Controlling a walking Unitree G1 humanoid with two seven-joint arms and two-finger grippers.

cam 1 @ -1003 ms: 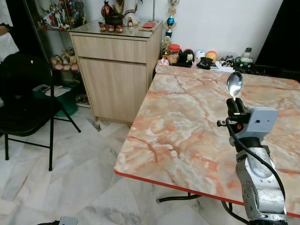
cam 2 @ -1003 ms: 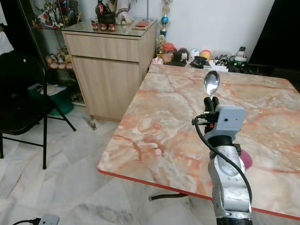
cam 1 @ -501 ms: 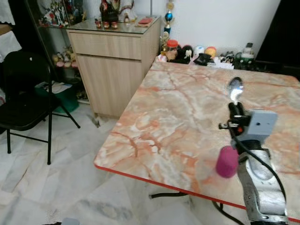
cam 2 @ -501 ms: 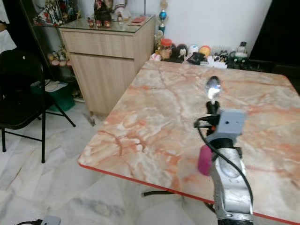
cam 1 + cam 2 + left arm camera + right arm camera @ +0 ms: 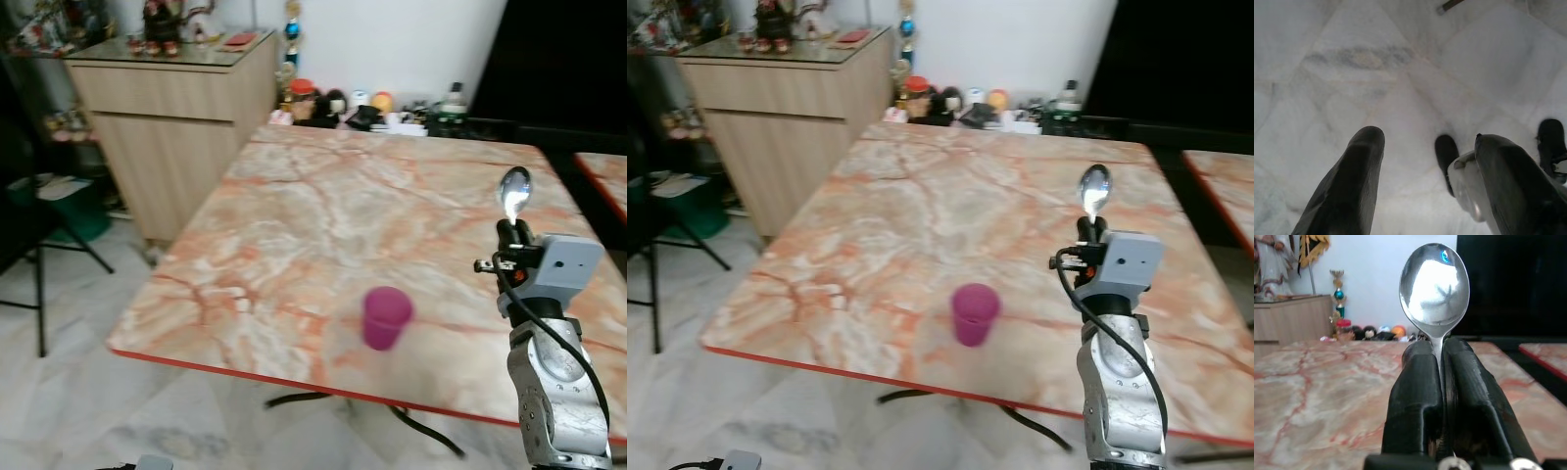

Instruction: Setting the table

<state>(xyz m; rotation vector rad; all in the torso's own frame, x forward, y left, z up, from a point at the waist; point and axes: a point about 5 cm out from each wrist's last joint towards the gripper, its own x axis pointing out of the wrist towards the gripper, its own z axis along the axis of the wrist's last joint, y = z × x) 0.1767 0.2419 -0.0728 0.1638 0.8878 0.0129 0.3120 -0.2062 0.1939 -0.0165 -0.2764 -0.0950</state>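
Right gripper is pinching a shiny spoon upright, bowl standing above its fingertips over the marble table; a pink cup is sitting nearby; left gripper is hanging open above floor tiles.

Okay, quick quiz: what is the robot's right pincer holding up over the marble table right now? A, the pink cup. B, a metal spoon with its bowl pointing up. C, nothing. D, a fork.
B: the right pincer is shut on the handle of a spoon, bowl upward, while the pink cup stands on the table apart from it.
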